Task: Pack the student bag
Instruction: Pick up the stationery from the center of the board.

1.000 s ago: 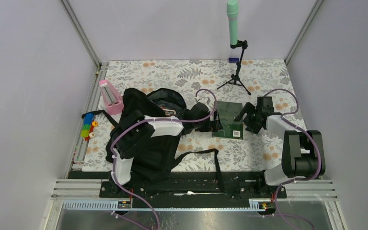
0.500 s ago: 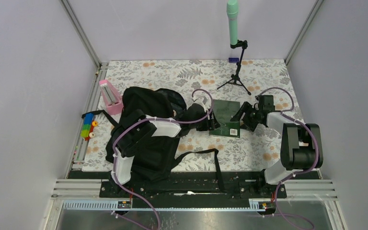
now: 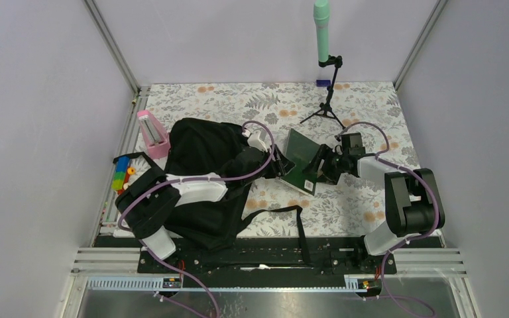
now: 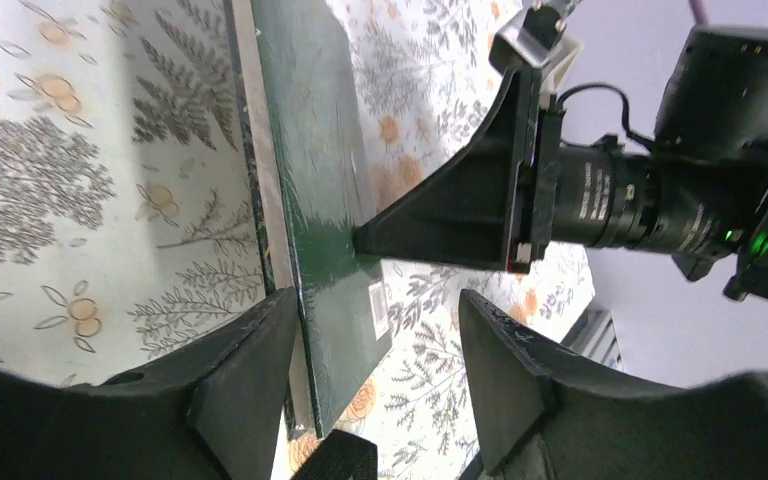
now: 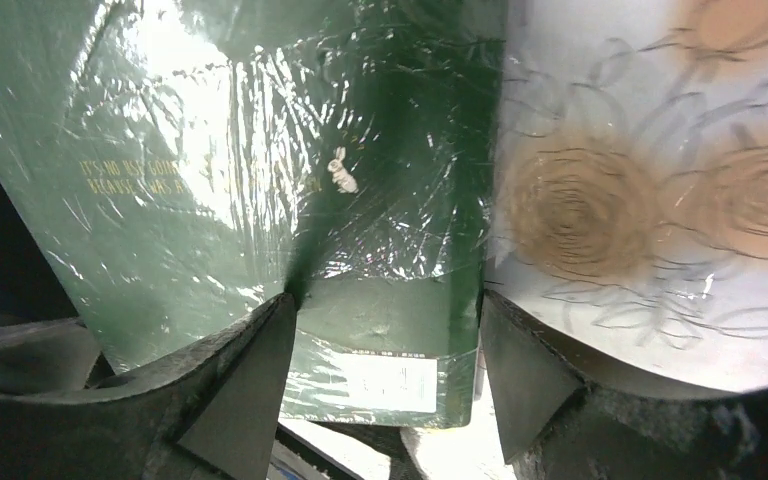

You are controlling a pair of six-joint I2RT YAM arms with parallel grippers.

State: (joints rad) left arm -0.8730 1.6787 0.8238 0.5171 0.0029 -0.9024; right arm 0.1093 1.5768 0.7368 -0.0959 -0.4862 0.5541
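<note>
Nothing seems packed yet: my left hand (image 3: 283, 169), unclenched, straddles the edge of the tilted green book (image 3: 300, 161), my right hand (image 3: 319, 169), also unclenched, props its cover, and the student bag (image 3: 205, 142) lies just behind my left hand.

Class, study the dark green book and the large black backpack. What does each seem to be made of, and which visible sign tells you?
Dark green book: probably a card cover under glossy clear film; crinkled glare shows. Large black backpack: likely soft matte fabric; it slumps and folds, without shine.
</note>
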